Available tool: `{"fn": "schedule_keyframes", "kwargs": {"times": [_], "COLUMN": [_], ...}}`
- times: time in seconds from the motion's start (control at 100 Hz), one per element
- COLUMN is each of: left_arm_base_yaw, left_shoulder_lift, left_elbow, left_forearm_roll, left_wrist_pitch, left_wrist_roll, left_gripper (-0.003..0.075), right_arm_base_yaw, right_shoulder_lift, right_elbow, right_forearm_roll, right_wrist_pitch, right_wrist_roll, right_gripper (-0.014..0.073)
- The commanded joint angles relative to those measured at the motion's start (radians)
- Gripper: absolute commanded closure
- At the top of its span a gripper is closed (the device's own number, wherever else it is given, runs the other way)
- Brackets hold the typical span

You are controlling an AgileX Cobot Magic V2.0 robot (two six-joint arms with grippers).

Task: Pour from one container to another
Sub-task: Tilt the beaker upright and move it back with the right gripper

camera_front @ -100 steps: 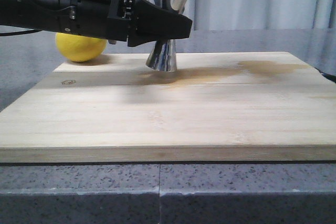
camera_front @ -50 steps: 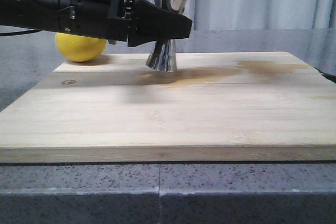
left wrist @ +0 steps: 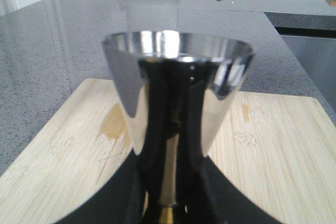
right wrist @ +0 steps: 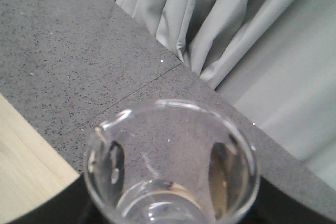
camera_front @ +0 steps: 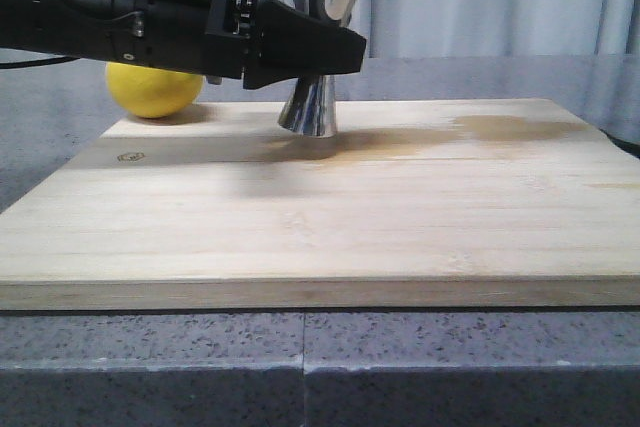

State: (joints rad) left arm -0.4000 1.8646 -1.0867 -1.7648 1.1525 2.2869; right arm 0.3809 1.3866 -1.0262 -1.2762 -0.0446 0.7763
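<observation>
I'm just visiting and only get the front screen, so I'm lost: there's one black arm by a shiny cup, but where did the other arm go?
Observer: It's out of your view. Its wrist camera shows the right gripper holding a clear glass beaker.
Operator: Anything in that glass?
Observer: I can't tell; the glass looks clear.
Operator: And the black arm, is it really gripping the cup?
Observer: Yes. Its camera shows the left gripper closed around the steel jigger at the narrow gold waist.
</observation>
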Motion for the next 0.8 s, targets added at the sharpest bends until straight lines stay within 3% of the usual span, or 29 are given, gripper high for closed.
{"fn": "schedule_keyframes", "kwargs": {"times": [0.0, 0.12, 0.37, 0.62, 0.7, 0.79], "left_arm_base_yaw": [-0.009, -0.009, -0.009, -0.009, -0.009, -0.009], "left_shoulder_lift": [-0.049, -0.049, -0.049, -0.049, -0.049, -0.049], "left_elbow": [-0.027, -0.027, -0.027, -0.027, -0.027, -0.027], "left_forearm_roll": [-0.085, -0.085, -0.085, -0.085, -0.085, -0.085], "left_wrist_pitch": [0.107, 0.107, 0.107, 0.107, 0.107, 0.107], "left_wrist_roll": [0.0, 0.0, 0.0, 0.0, 0.0, 0.0], "left_gripper": [0.0659, 0.0659, 0.0659, 0.0659, 0.0659, 0.0659], "right_arm_base_yaw": [-0.034, -0.085, -0.239, -0.274, -0.274, -0.274], "right_shoulder_lift": [-0.063, -0.086, -0.105, -0.104, -0.102, -0.102], "right_elbow": [0.006, 0.054, 0.182, 0.27, 0.285, 0.314], "right_forearm_roll": [0.01, 0.036, 0.102, 0.094, 0.118, 0.252], "right_wrist_pitch": [-0.064, -0.095, -0.335, -0.451, -0.468, -0.495], "right_wrist_roll": [0.083, 0.156, 0.194, 0.194, 0.157, 0.024], "right_gripper": [0.0347, 0.0347, 0.0347, 0.0347, 0.0347, 0.0347]}}
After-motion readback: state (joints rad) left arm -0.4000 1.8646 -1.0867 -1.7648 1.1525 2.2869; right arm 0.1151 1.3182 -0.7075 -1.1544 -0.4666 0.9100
